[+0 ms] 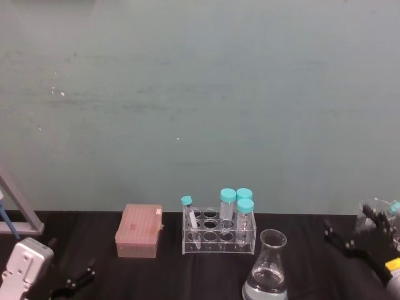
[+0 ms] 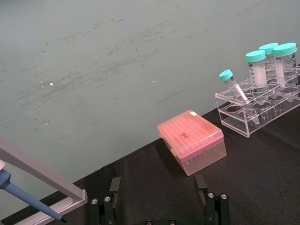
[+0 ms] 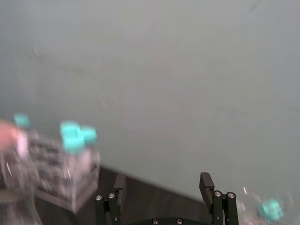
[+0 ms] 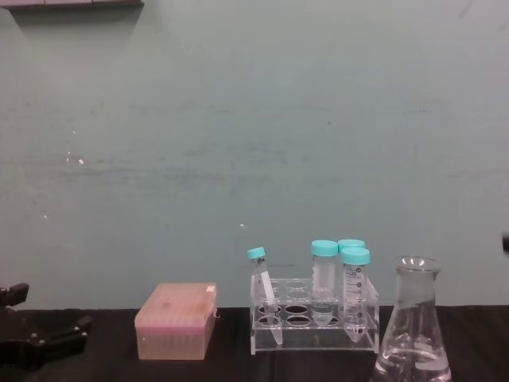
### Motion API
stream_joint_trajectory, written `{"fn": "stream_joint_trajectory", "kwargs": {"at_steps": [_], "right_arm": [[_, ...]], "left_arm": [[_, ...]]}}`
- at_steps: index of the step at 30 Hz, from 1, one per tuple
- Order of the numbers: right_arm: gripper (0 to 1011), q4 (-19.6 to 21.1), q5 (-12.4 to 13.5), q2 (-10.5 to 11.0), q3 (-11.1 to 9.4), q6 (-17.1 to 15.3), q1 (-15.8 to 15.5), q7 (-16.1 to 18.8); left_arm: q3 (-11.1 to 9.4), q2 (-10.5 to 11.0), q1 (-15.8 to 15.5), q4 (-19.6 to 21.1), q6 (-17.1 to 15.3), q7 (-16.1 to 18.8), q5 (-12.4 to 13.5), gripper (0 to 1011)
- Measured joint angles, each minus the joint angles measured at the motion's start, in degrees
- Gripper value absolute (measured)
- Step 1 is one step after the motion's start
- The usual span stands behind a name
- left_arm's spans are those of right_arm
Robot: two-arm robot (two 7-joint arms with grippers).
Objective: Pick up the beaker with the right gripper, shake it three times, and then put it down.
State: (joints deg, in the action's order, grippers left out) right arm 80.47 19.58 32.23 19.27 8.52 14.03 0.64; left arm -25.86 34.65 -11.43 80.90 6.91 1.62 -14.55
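Beaker (image 1: 267, 270) stands upright on black table (image 1: 165, 275), bottom edge of head view, at 5 o'clock from rack (image 1: 219, 240). It is near the rack, not touching. Clear liquid sits in its wide base and the neck is open at top. In chest view the beaker (image 4: 413, 326) is front right and rises above the rack (image 4: 314, 322).

Right gripper (image 1: 349, 224) hovers at 2 o'clock from the beaker in head view, apart from it, no contact. Its jaws are spread wide and grasp nothing, so the beaker is outside them, off toward 8 o'clock from the fingertips. Right wrist view shows the same: right gripper (image 3: 162, 182) w/ fingers parted and only wall and table edge btwn them. The rack (image 3: 61, 173) is blurred off to one side there.

Left gripper (image 1: 70, 257) is parked low over the table's left end, at 9 o'clock from the beaker and well apart. Its jaws are also released, and left wrist view shows an empty gap in the left gripper (image 2: 158, 185).

Rack holds four teal-capped tubes (image 1: 228, 206), the thin one at its left end leaning. Pink box (image 1: 139, 231) sits at 9 o'clock from the rack, just beside it. Grey stand (image 1: 19, 209) is at far left.
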Motion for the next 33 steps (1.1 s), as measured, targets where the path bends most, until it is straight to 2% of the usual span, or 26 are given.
{"fn": "stream_joint_trajectory", "kwargs": {"at_steps": [3,5,6,8,12,15,21,33], "right_arm": [[1000,1.4,2.8,-0.3,-1.3,1.1,0.2,2.7],[1000,3.7,7.2,-0.5,-2.7,1.6,0.0,7.3],[1000,3.7,7.2,-0.5,-2.7,1.6,0.0,7.3],[1000,5.8,11.3,-0.7,-3.2,1.2,-0.6,11.9],[1000,7.8,14.5,-0.4,-2.9,-0.7,-1.6,17.1],[1000,8.6,15.0,-0.1,-2.0,-2.7,-2.1,19.5],[1000,8.4,15.2,0.0,-1.2,-6.9,-2.7,21.4],[1000,6.7,13.9,-1.3,-1.4,-10.1,-3.7,21.3]], "left_arm": [[0.0,0.0,0.0,0.0,0.0,0.0,0.0,1000],[0.0,0.0,0.0,0.0,0.0,0.0,0.0,1000],[0.0,0.0,0.0,0.0,0.0,0.0,0.0,1000],[0.0,0.0,0.0,0.0,0.0,0.0,0.0,1000],[0.0,0.0,0.0,0.0,0.0,0.0,0.0,1000],[0.0,0.0,0.0,0.0,0.0,0.0,0.0,1000],[0.0,0.0,0.0,0.0,0.0,0.0,0.0,1000],[0.0,0.0,0.0,0.0,0.0,0.0,0.0,1000]]}}
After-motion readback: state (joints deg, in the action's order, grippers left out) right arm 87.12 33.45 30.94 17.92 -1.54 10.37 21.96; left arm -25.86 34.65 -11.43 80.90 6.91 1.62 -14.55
